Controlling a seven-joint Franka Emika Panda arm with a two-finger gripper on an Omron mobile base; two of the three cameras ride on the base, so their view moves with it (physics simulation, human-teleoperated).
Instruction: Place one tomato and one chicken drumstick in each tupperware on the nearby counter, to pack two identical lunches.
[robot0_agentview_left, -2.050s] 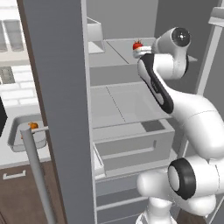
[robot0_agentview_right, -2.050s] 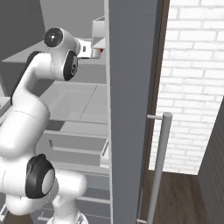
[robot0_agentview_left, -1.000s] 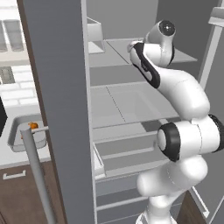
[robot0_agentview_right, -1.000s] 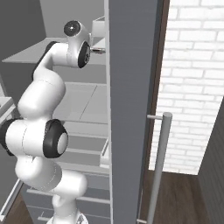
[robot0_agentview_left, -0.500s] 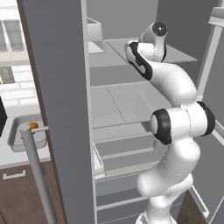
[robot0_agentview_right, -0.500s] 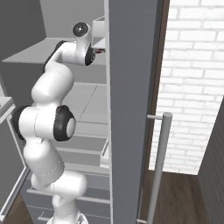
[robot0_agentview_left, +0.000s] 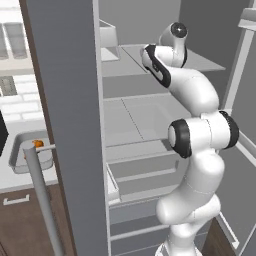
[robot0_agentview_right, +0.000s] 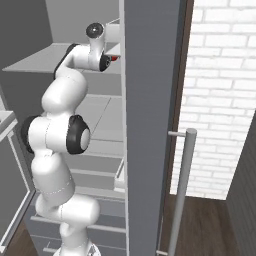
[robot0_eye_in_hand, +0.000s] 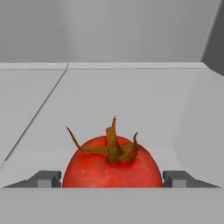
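A red tomato (robot0_eye_in_hand: 112, 166) with a dry brown stem sits on the fridge's pale upper shelf (robot0_eye_in_hand: 131, 96). My gripper (robot0_eye_in_hand: 111, 179) is open and straddles it, one dark fingertip (robot0_eye_in_hand: 46, 179) close at each side. In the right base view a sliver of the tomato (robot0_agentview_right: 115, 58) shows red beside the hand, by the fridge door's edge. The counter (robot0_agentview_left: 20, 180) lies at the lower left, and a grey rimmed container (robot0_agentview_left: 17, 152) on it holds a small orange-red thing (robot0_agentview_left: 37, 144). It looks like a drumstick.
The open grey fridge door (robot0_agentview_left: 65, 125) with its long bar handle (robot0_agentview_left: 42, 200) stands between the arm and the counter. Lower shelves and drawers (robot0_agentview_left: 135, 170) fill the fridge below. A white brick wall (robot0_agentview_right: 220, 100) is to the right.
The arm has stretched up and deeper into the fridge, bringing the hand down to the top shelf around the tomato. The tomato has stayed on the shelf.
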